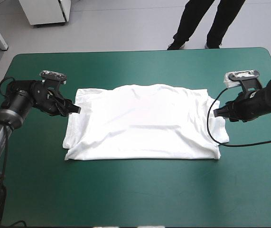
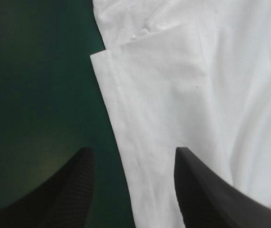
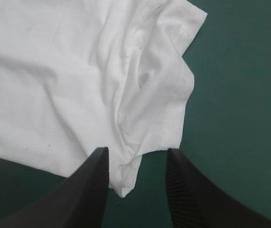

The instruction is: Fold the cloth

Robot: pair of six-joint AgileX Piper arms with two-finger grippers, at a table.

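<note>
T-shirt (image 1: pixel 142 123) lies spread flat in layers at the centre of the teal-green surface (image 1: pixel 135 190), its long side running 9 to 3 o'clock. Left end effector (image 1: pixel 76 109) is at the T-shirt's 9 o'clock edge, released; the hemmed edge lies between its black fingers (image 2: pixel 206 194), one over cloth and one over bare surface. Right end effector (image 1: pixel 217 112) is at the 3 o'clock edge, also released, with a rumpled corner of the T-shirt between its fingers.

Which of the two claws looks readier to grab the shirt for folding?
Left, probably. The left claw is open with the edge of the T-shirt running between its fingers; the right claw, also open, has only a small corner between its fingers.
</note>
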